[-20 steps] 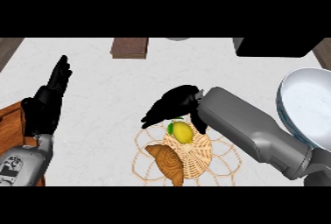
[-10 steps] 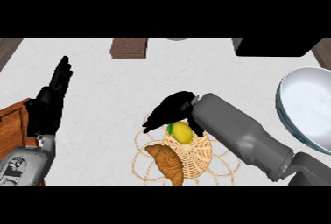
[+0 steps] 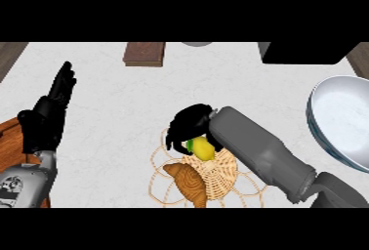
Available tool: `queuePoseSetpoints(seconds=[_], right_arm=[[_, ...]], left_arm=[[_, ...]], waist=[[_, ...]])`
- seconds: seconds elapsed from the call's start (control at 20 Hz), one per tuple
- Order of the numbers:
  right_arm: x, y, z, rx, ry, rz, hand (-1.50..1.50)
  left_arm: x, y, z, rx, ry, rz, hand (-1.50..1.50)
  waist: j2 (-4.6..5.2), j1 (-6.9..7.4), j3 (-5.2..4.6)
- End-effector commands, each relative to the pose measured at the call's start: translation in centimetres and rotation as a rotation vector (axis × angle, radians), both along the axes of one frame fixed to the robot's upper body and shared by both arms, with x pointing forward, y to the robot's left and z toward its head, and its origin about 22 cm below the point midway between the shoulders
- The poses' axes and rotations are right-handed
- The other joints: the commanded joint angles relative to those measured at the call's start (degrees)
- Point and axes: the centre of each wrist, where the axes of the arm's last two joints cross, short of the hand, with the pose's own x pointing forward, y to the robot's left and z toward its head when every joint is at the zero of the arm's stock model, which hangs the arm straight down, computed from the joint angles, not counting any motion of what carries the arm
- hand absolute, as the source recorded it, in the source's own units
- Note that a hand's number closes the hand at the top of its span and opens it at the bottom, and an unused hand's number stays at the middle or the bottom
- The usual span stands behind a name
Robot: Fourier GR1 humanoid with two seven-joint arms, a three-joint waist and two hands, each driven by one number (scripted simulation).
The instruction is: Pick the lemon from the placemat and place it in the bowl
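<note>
The yellow lemon (image 3: 204, 149) lies on a woven wicker placemat (image 3: 162, 188) near the middle of the counter. My right hand (image 3: 189, 124) sits on top of it, its fingers curled down round the lemon's upper left side and hiding that part. The grey right forearm runs down to the lower right over the mat. At the right edge stands the large silvery bowl (image 3: 346, 122), apart from the hand. My left hand (image 3: 45, 124) rests open at the left, fingers up.
A brown croissant (image 3: 189, 183) lies on the placemat just below the lemon. A wooden board (image 3: 10, 132) shows at the left edge. At the back are a brown block (image 3: 144, 52), a black appliance (image 3: 306, 52) and a grey round thing (image 3: 196, 44).
My right hand has slid down and left onto the lemon and its fingers have curled closer round it. The left hand and the lemon have stayed in place.
</note>
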Motion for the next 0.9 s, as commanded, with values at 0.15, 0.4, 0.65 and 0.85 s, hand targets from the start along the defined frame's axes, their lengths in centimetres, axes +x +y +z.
queuePoseSetpoints(seconds=[0.15,0.4,0.65,0.85], right_arm=[[-0.5,-0.7,-2.3,0.008,0.126,0.059,1.5],[-2.0,-0.6,-4.6,0.062,0.144,-0.452,1.5],[-2.5,-4.4,-7.4,0.103,0.152,-0.918,1.5],[-2.7,-2.8,-5.4,0.295,0.162,-1.119,1.5]], left_arm=[[0.0,-0.9,-2.1,-0.003,0.01,0.003,0.0],[-0.8,1.0,-0.6,0.0,0.03,0.07,0.0],[-1.7,2.6,-1.8,0.015,0.064,0.151,0.0],[-2.1,3.2,-2.1,0.02,0.08,0.165,0.0]], waist=[[0.59,-0.33,-0.08],[-1.13,-4.03,-0.12],[-3.27,-9.69,-0.27],[-3.73,-9.54,-0.23]])
